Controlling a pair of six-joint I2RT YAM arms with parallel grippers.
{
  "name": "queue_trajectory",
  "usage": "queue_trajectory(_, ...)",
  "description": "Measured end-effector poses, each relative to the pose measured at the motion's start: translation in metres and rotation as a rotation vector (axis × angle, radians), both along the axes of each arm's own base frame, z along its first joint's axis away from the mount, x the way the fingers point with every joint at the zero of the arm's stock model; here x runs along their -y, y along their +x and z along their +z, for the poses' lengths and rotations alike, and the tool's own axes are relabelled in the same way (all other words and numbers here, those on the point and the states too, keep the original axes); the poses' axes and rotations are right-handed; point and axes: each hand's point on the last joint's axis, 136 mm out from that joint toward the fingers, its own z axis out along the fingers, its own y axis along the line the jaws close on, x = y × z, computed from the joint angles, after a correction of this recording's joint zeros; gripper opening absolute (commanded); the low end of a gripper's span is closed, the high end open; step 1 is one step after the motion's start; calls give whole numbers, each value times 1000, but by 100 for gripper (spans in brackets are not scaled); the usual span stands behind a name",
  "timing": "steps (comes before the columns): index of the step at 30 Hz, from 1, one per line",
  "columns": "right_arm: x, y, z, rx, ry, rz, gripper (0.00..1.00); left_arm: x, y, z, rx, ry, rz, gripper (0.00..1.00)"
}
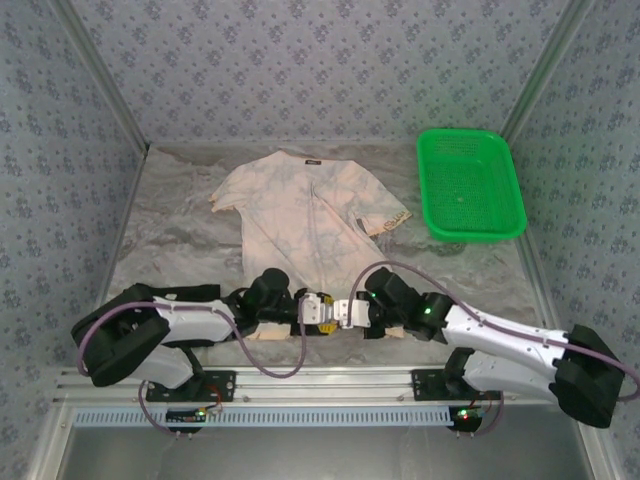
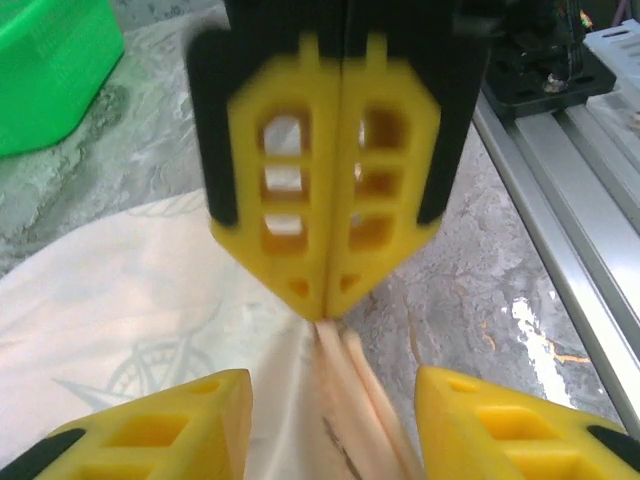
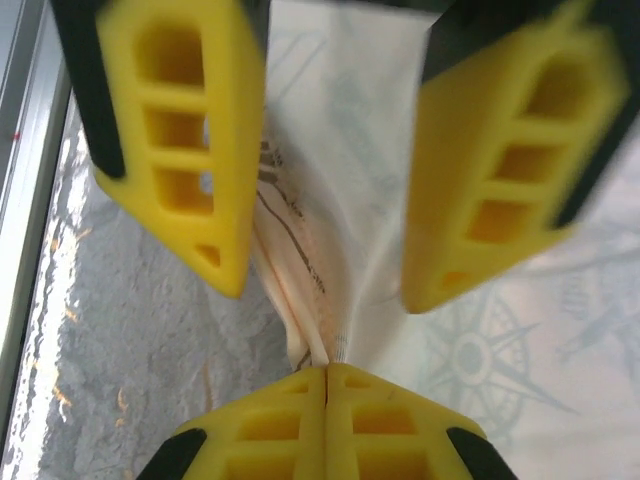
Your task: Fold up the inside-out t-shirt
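Inside-out t-shirt (image 1: 300,215) lies spread flat, pale reverse uppermost, to the left of the green basket (image 1: 470,185). Right gripper (image 3: 327,372) is fully closed, pinching a raised ridge of the shirt's near hem. Left gripper (image 2: 335,440) faces it tip to tip, jaws partly apart, straddling that ridge without clamping it.

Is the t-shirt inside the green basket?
No, the t-shirt lies spread out on the table, beside the green basket, not in it.
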Motion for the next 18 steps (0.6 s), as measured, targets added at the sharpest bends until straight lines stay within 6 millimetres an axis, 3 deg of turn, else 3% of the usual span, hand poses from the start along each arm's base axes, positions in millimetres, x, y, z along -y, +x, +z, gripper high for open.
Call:
queue_trajectory(2, -6, 1, 11, 20, 50, 8, 9, -2, 0, -9, -22, 33, 14, 36)
queue_trajectory(4, -10, 3, 17, 35, 77, 14, 10, -5, 1, -19, -42, 77, 26, 32)
queue_trajectory(7, -12, 5, 16, 51, 69, 7, 11, -8, 4, -27, -50, 119, 46, 13)
queue_trajectory(11, -11, 5, 0, 72, -9, -3, 16, -12, 3, -32, -55, 151, 48, 11)
queue_trajectory(14, -9, 1, -11, 84, -66, 7, 29, -16, 0, -35, -61, 173, 42, 10)
queue_trajectory(16, -8, 1, -12, 105, -83, 9, 28, -20, -2, -35, -52, 191, 33, 9)
queue_trajectory(18, -8, 1, -12, 118, -90, 8, 19, -25, -5, -36, -41, 215, 23, 9)
